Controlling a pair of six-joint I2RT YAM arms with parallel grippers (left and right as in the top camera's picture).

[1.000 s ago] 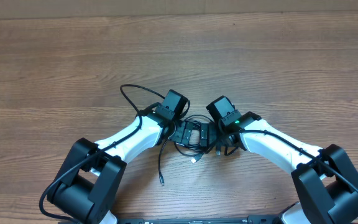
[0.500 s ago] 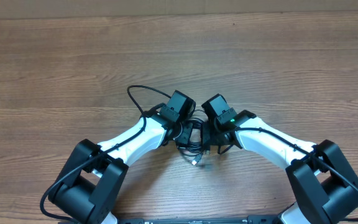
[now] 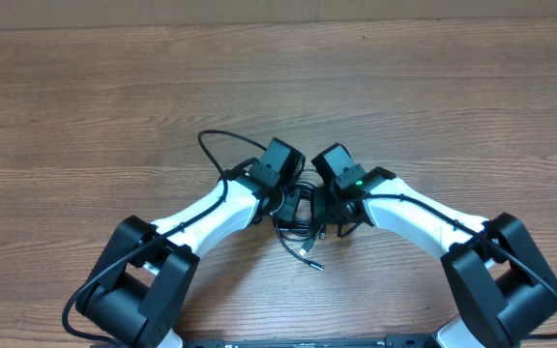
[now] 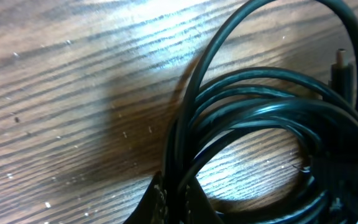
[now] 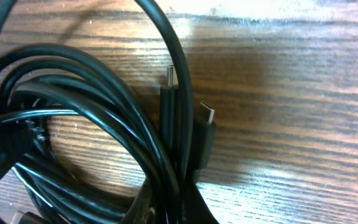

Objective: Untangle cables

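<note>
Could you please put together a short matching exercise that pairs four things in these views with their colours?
Things:
1. cable bundle
2. table
3. light on the right arm
4. plug tip

Colours:
A. green
B. silver
C. black
D. brown wood grain

Pairs: 1-C, 2-D, 3-A, 4-B

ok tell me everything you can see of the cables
The cables are thin, black, glossy cords, coiled in overlapping loops on the wooden table. Two silver-tipped plug ends lie beside the coil; one loose end trails toward the robot. Strands run into the left gripper and right gripper, both shut on them.
</note>
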